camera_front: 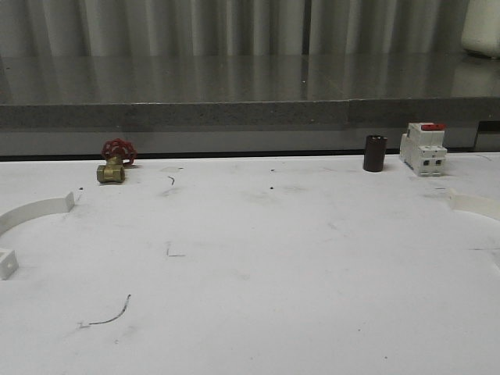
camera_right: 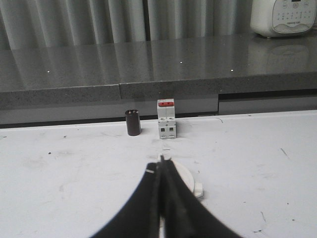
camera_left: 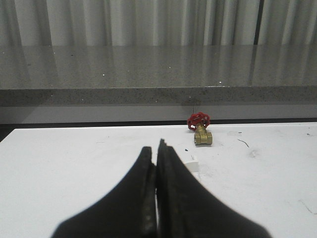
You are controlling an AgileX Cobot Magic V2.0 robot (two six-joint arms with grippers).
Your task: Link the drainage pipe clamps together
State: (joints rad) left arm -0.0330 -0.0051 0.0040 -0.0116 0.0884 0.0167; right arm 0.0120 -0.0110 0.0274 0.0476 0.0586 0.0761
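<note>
One white drainage pipe clamp (camera_front: 35, 209) lies curved at the table's left edge, its end tab (camera_front: 6, 263) nearer the front. The other clamp (camera_front: 476, 205) lies at the right edge. In the left wrist view my left gripper (camera_left: 156, 148) is shut with nothing held, and a white clamp tab (camera_left: 192, 163) shows just beside its fingers (camera_left: 173, 173). In the right wrist view my right gripper (camera_right: 161, 162) is shut too. The white clamp (camera_right: 185, 178) lies on the table behind it, partly hidden by the fingers (camera_right: 176, 198).
A brass valve with a red handwheel (camera_front: 116, 162) stands at the back left. A dark cylinder (camera_front: 375, 153) and a white breaker with a red top (camera_front: 423, 148) stand at the back right. A grey counter ledge (camera_front: 250, 113) runs behind the white table (camera_front: 258, 258).
</note>
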